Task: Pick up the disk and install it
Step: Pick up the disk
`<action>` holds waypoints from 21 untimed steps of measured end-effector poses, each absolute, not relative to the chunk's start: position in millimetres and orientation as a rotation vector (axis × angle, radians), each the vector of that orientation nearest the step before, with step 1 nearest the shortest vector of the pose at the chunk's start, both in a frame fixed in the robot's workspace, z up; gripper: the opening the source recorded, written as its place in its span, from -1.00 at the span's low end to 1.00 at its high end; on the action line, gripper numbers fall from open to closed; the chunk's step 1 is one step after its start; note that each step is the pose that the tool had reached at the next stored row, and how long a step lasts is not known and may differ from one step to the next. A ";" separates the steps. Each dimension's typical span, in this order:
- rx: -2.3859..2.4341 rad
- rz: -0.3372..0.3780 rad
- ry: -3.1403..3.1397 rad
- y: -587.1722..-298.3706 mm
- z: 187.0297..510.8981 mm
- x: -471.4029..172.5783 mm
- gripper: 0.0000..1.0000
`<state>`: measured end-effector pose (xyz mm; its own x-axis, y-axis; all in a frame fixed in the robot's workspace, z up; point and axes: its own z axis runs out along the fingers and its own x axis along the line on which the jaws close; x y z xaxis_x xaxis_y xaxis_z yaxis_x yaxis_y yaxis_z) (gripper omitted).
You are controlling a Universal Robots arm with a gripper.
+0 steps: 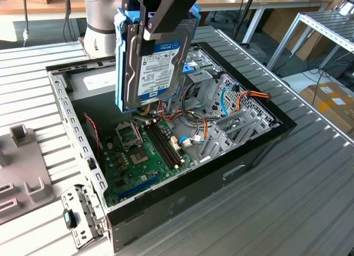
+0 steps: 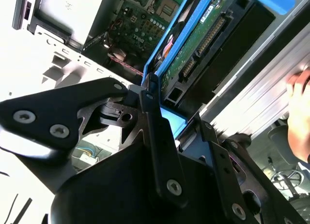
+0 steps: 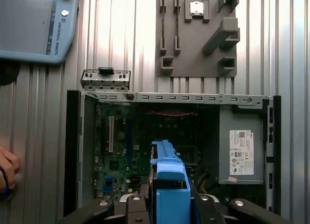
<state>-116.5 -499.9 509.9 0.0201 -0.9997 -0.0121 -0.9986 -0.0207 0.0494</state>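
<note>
The disk (image 1: 154,62), a silver-grey drive with a white label and blue carrier rails, hangs upright in the air above the open computer case (image 1: 265,137). My gripper (image 1: 160,15) is shut on its upper end, black fingers clamping both faces. In the second wrist view the disk (image 2: 193,45) shows edge-on, green circuit board facing out, held between the fingers (image 2: 150,112). In the first wrist view the blue rail of the disk (image 3: 169,180) points down over the motherboard (image 3: 121,151).
The case holds a green motherboard (image 1: 144,151), loose cables (image 1: 232,98) and a metal drive cage (image 1: 213,73). A grey power supply (image 3: 241,151) sits in one corner. A grey fixture plate (image 3: 198,35) and a pendant (image 3: 34,21) lie on the ribbed table. A person's hand (image 3: 7,168) rests beside the case.
</note>
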 end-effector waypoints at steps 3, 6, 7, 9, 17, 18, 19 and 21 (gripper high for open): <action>2.224 -0.067 -2.179 -501.3 509.7 -114.6 -0.26; 2.224 -0.067 -2.179 -502.6 509.6 -112.5 -0.26; 2.224 -0.067 -2.179 -503.1 509.6 -111.7 -0.26; 2.224 -0.067 -2.179 -503.5 509.6 -111.0 -0.26; 2.224 -0.067 -2.179 -505.7 509.3 -108.4 -0.26; 2.224 -0.067 -2.179 -506.1 509.3 -107.9 -0.26; 2.224 -0.067 -2.179 -506.3 509.3 -107.7 -0.26; 2.224 -0.067 -2.179 -506.9 509.2 -107.1 -0.26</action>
<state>-107.1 -506.9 509.2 0.0201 -0.9997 -0.0121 -0.9986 -0.0207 0.0494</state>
